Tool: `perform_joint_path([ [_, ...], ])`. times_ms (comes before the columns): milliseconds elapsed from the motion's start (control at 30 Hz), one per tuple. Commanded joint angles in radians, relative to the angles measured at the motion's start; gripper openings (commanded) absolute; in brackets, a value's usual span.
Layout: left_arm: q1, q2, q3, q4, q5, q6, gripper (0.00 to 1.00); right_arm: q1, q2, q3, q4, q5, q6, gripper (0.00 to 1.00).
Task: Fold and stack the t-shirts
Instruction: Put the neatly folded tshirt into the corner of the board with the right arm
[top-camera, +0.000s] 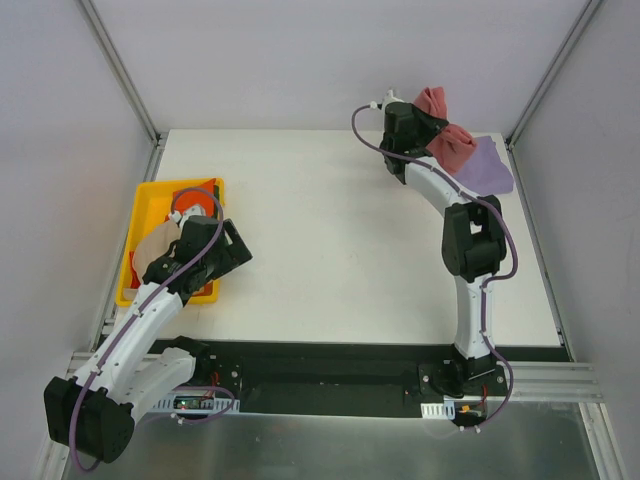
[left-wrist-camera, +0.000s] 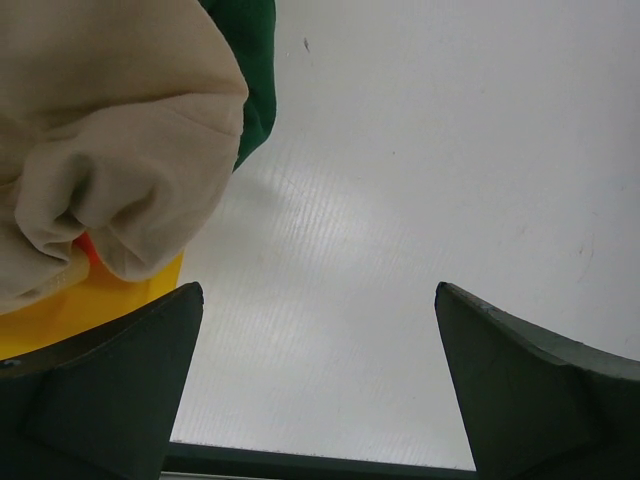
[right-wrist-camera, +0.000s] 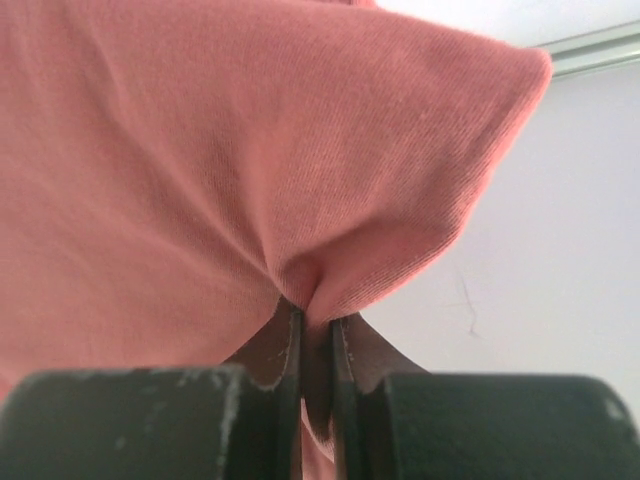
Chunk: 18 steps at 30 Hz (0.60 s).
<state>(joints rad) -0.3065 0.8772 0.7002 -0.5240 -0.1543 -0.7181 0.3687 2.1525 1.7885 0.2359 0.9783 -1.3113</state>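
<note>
My right gripper is shut on the dusty red t-shirt and holds it bunched above the far right corner of the table; the pinched cloth fills the right wrist view. The lavender t-shirt lies flat under it. My left gripper is open and empty beside the yellow bin. The beige t-shirt and the orange t-shirt lie in the bin. In the left wrist view the beige shirt covers the dark green t-shirt, with a sliver of orange below.
The yellow bin stands at the table's left edge; its wall shows in the left wrist view. The white table is walled by pale panels at the back and sides. A black strip runs along the near edge.
</note>
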Motion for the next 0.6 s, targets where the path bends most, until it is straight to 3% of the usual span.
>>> perform_joint_path([
  [0, 0.001, 0.003, 0.044, -0.018, -0.031, -0.007, 0.99, -0.02, -0.023, 0.101, 0.017, 0.068, -0.014, 0.0],
  [200, 0.001, 0.003, 0.048, -0.018, -0.025, -0.006, 0.99, -0.042, -0.077, 0.163, -0.229, -0.01, 0.205, 0.0],
  [567, 0.001, 0.0, 0.05, -0.018, -0.028, -0.007, 0.99, -0.096, -0.108, 0.307, -0.522, -0.136, 0.377, 0.0],
])
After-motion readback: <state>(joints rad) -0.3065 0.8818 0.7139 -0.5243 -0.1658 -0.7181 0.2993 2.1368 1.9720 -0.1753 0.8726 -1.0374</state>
